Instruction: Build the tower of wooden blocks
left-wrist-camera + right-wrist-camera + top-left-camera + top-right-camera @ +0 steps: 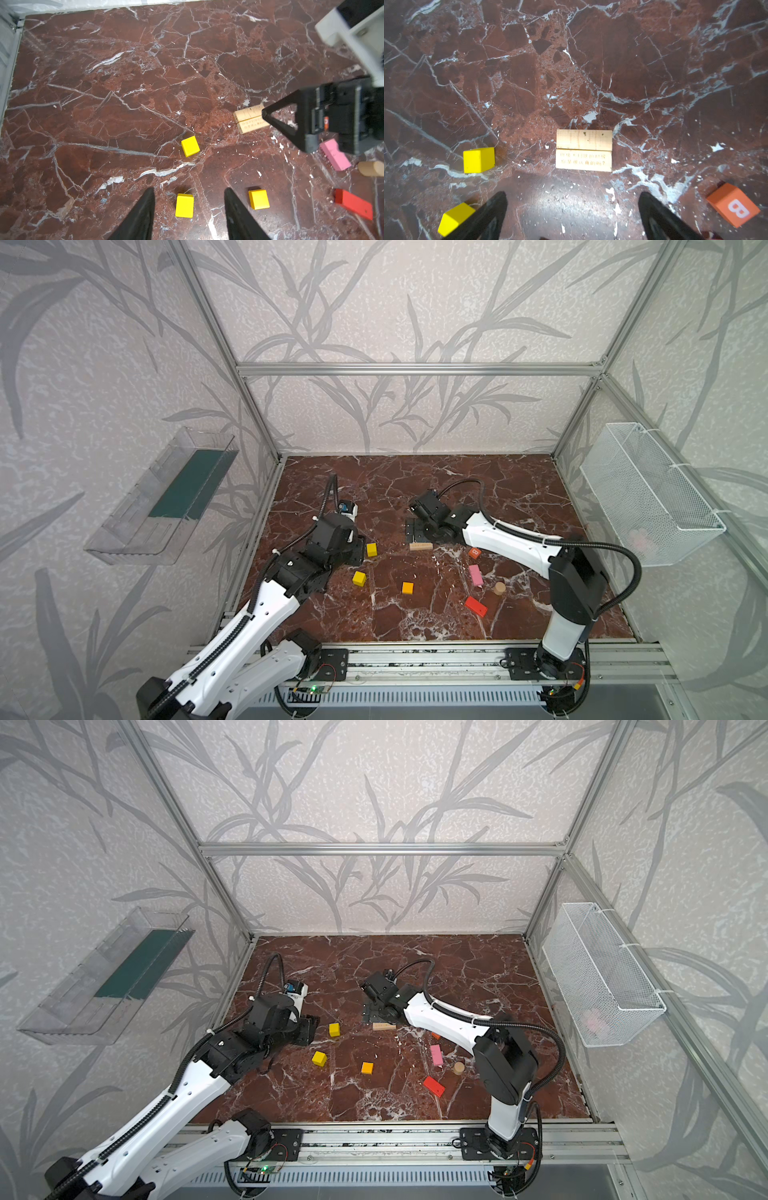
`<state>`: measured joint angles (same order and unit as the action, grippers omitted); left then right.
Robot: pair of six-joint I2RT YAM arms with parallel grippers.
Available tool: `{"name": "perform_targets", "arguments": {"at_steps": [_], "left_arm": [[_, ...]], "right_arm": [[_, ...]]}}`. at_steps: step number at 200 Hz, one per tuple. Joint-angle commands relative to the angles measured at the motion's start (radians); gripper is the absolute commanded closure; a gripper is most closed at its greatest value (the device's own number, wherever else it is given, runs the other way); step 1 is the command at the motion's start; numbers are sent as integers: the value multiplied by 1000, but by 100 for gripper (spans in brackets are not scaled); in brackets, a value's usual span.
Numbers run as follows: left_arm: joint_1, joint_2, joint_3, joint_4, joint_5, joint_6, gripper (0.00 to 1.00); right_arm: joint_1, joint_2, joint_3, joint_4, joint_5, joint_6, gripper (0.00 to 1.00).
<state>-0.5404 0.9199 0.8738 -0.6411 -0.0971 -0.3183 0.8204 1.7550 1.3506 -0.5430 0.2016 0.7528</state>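
**Base is down, left jaws are lining up on a yellow cube**

Right jaws are standing wide open and holding nothing. The tan planks (pixel 584 139) are lying flat on the worktop (pixel 529 72) just ahead of the tips, centred on the gap, with their long edges touching. I'm reading that pair as the tower base, and nothing is sitting on it yet. My guess is the right arm is standing off so it doesn't nudge the base. A lettered orange cube (pixel 733 204) is lying outside the jaws, off to one side.

Left jaws are partway open and empty. The near yellow cube (pixel 184 205) is sitting on the worktop between the two tips, closer to one of them and touching neither as far as I can tell. The far one looks like the next pick, since the gap is wide enough to straddle it. The far yellow cube (pixel 190 146) is lying further ahead of the jaws, toward the planks. A plain orange cube (pixel 259 199) is sitting just outside one finger, so a sloppy descent is risking a clip there.

The pink brick (pixel 334 154), red brick (pixel 353 203) and cylinder (pixel 372 168) are lying loose, well off to the side of the left jaws.
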Motion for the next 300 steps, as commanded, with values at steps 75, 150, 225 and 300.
{"name": "perform_targets", "arguments": {"at_steps": [75,150,225,300], "left_arm": [[-89,204,-13,92,187,-222,100],[-145,532,50,182,310,-354,100],[-144,708,76,313,337,-434,100],[-142,788,61,464,305,-521,100]], "right_arm": [[-81,-300,-381,236,-91,-24,100],[-153,-312,-499,376,-246,-32,100],[-215,-405,-582,417,-263,-24,100],[-253,-479,-633,412,-260,-25,100]]}}
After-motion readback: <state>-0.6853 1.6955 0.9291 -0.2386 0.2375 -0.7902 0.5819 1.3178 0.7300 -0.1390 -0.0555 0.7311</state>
